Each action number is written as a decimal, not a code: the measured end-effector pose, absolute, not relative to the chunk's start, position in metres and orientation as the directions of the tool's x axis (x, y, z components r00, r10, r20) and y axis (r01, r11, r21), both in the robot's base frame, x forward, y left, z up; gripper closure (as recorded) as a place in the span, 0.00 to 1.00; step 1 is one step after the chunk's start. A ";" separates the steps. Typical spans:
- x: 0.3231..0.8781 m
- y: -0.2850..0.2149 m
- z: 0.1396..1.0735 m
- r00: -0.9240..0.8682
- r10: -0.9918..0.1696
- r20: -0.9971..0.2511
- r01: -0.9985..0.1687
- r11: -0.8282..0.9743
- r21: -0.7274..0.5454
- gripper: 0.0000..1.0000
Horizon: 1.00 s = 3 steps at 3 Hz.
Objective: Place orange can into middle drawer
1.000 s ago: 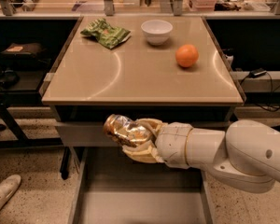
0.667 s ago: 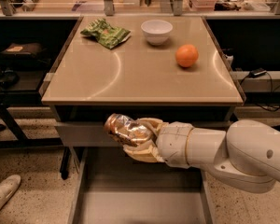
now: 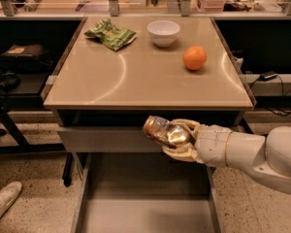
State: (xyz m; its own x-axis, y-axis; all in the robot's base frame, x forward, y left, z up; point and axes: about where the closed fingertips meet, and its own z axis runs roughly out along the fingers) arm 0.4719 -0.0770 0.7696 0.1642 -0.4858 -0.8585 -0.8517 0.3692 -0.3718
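The orange can is a shiny golden can lying on its side in my gripper. The cream fingers are shut around it from the right. The can hangs just below the table's front edge, in front of a closed grey drawer front. Below it the middle drawer is pulled open. Its plain grey floor is bare and its thin side walls run toward the camera. My white arm reaches in from the right.
The beige table top holds a green chip bag, a white bowl and a round orange fruit. A shoe shows on the speckled floor at bottom left. Dark shelves stand on both sides.
My gripper has moved to the right and slightly down with the can in it. The things on the table have not moved.
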 end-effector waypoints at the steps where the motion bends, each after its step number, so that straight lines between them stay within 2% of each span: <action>1: 0.482 -0.113 0.759 0.274 -0.492 -0.826 -0.845 0.288 -0.452 1.00; 2: 0.473 -0.133 0.756 0.341 -0.491 -0.802 -0.847 0.211 -0.489 1.00; 3: 0.473 -0.133 0.756 0.341 -0.491 -0.802 -0.847 0.211 -0.489 1.00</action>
